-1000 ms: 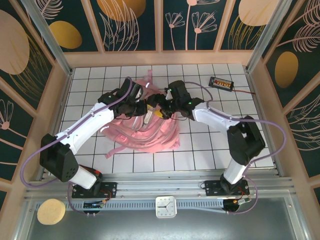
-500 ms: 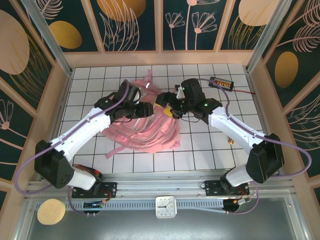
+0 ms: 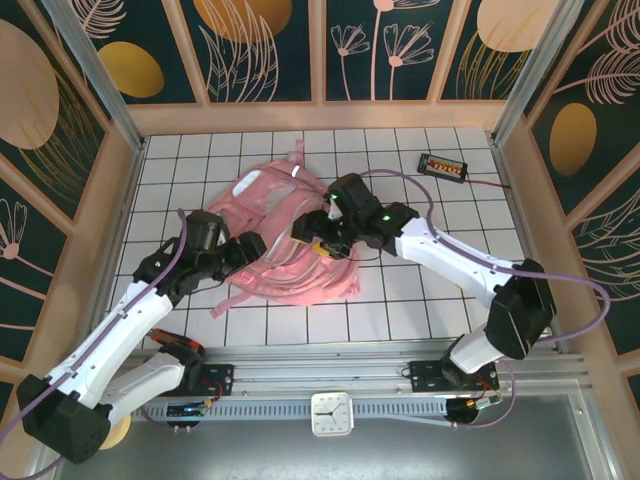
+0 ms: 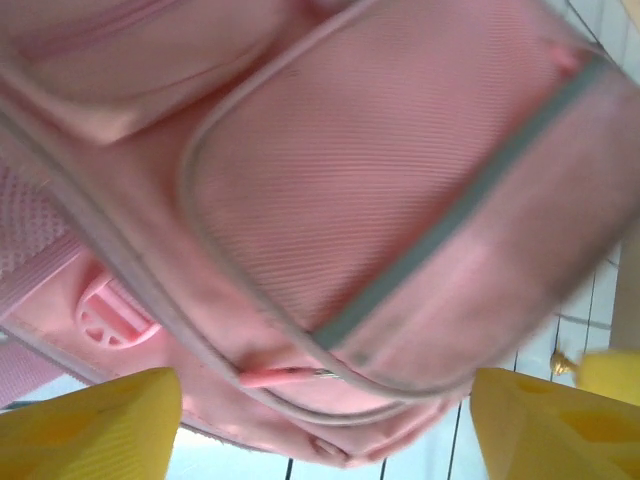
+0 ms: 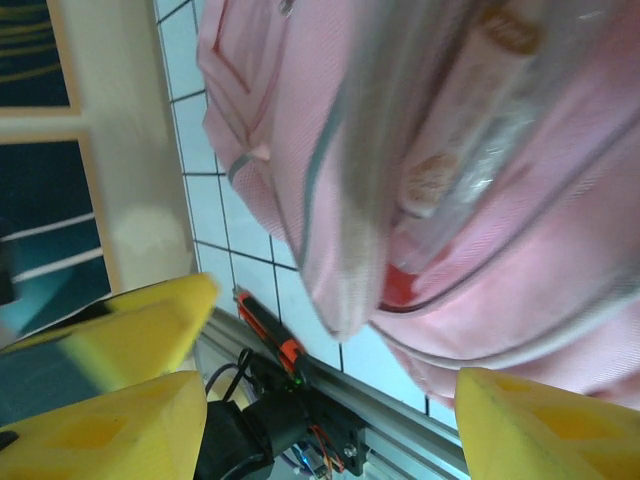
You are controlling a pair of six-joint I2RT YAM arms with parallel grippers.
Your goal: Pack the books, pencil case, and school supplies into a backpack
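The tiled table (image 3: 420,290) is boxed in by wooden walls (image 3: 128,190) on the left, far and right sides, with a metal rail (image 3: 330,375) along the near edge. The backpack (image 3: 275,195) lies a little left of the middle. That leaves a broad run of bare tiles to its right and along the near right, and only a narrow strip between it and the left wall. A small black device (image 3: 442,165) with its cable sits near the far right corner, well apart from the backpack. The left gripper (image 3: 258,248) is at the backpack's near left edge. In the left wrist view its yellow fingers (image 4: 90,420) stand wide apart with nothing between them, facing a zipped front pocket (image 4: 380,200). The right gripper (image 3: 316,240) is over the middle of the backpack. Its fingers (image 5: 110,400) are also spread wide, with a fold of pink fabric in front of the gap and neither pad seen pressing it. Beyond that fold, the school supplies packet (image 5: 470,120), clear with reddish print, shows at the backpack's grey-trimmed mouth. The blur hides how far in it sits. A second ago the left gripper was shut on the middle of the backpack beside the right one. It has since let go and drawn back to the near left, baring more of the far pink panel, and the right arm has stretched out lower.
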